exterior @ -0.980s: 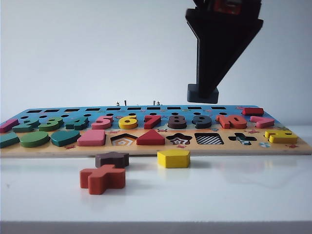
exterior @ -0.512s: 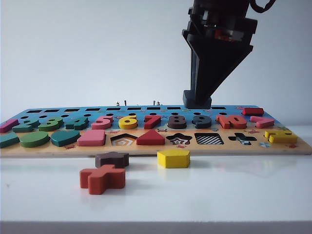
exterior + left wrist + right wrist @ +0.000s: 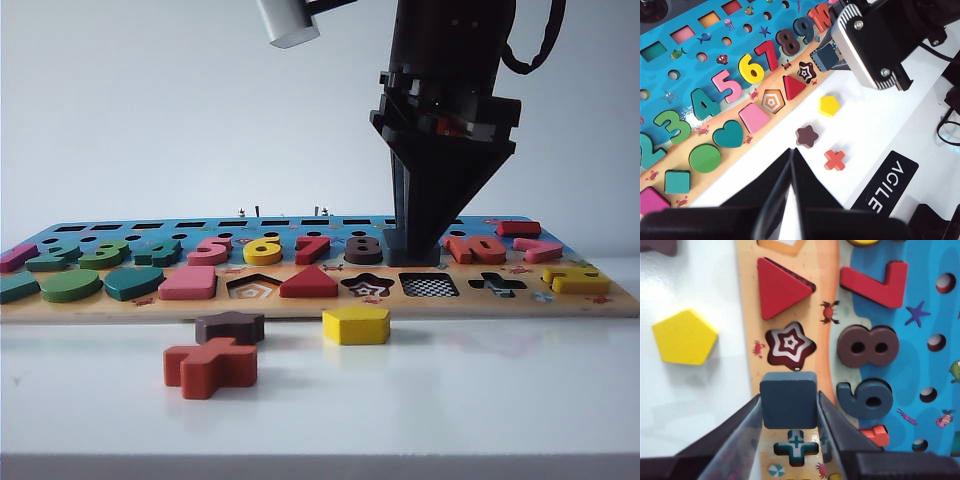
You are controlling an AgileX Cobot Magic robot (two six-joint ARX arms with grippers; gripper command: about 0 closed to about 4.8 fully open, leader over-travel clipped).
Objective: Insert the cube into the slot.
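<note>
Right gripper (image 3: 789, 412) clamping the cube (image 3: 789, 399), hovering directly above the slot (image 3: 429, 285); left gripper (image 3: 790, 200) idling apart, jaws nearly closed, empty.

The exterior view sits low at table height, facing the board (image 3: 320, 290) edge-on from near. The left wrist view looks down obliquely from higher up. The right wrist view looks straight down, close. All three share the star recess (image 3: 790, 346).

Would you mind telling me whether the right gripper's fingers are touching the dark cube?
Touching. In the right wrist view the right gripper has its fingers pressed against both sides of the cube, with no gap visible.
</note>
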